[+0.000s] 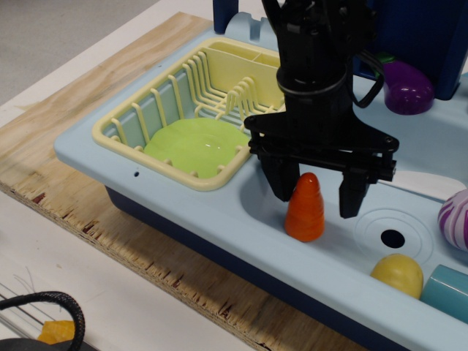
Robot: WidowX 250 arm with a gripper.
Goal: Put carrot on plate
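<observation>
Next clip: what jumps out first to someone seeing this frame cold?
The big black claw dominates, hanging open in the pale blue sink with one finger on either side of the upright orange carrot. Next comes the lime-green plate, lying in the pale-yellow dish rack to the left of the carrot.

Gripper (316,199) vertical — fingers (281,183) spread wide, pointing down.
</observation>
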